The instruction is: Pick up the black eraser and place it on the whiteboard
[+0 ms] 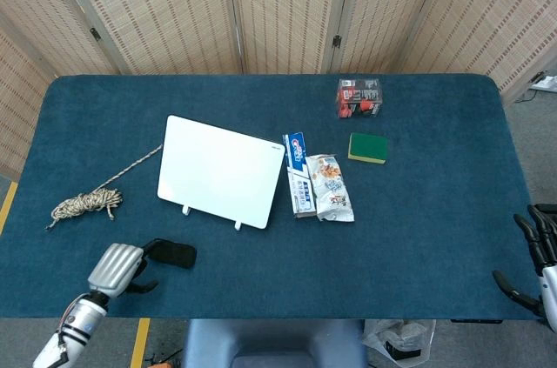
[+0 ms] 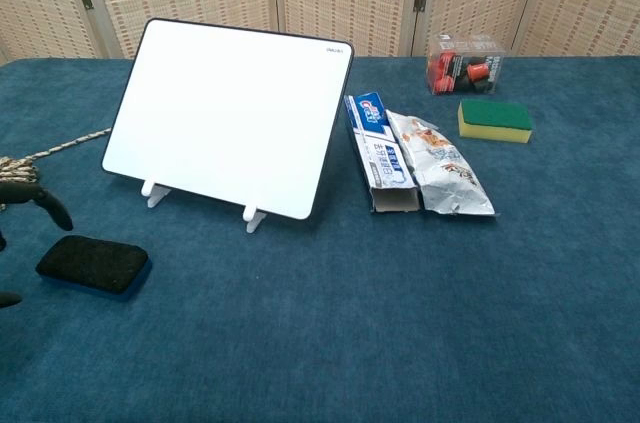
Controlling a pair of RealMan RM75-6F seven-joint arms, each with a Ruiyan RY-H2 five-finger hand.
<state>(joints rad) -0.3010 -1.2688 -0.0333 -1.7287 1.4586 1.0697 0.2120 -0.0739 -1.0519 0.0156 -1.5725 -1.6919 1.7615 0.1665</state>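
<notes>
The black eraser (image 1: 174, 253) (image 2: 93, 263) lies flat on the blue table near the front left. Behind it the whiteboard (image 1: 222, 170) (image 2: 230, 113) leans back on two small white feet. My left hand (image 1: 117, 268) is just left of the eraser, its fingers spread and reaching toward the eraser's left end. In the chest view only dark fingertips (image 2: 38, 197) show at the left edge, above and beside the eraser, gripping nothing. My right hand (image 1: 538, 250) hangs off the table's right front corner with fingers apart, holding nothing.
A coiled rope (image 1: 85, 204) (image 2: 15, 171) lies left of the whiteboard. To its right are a toothpaste box (image 1: 298, 175) (image 2: 380, 148), a snack packet (image 1: 331, 187) (image 2: 440, 165), a green-yellow sponge (image 1: 367, 148) (image 2: 494, 119) and a clear box (image 1: 359, 98) (image 2: 465, 65).
</notes>
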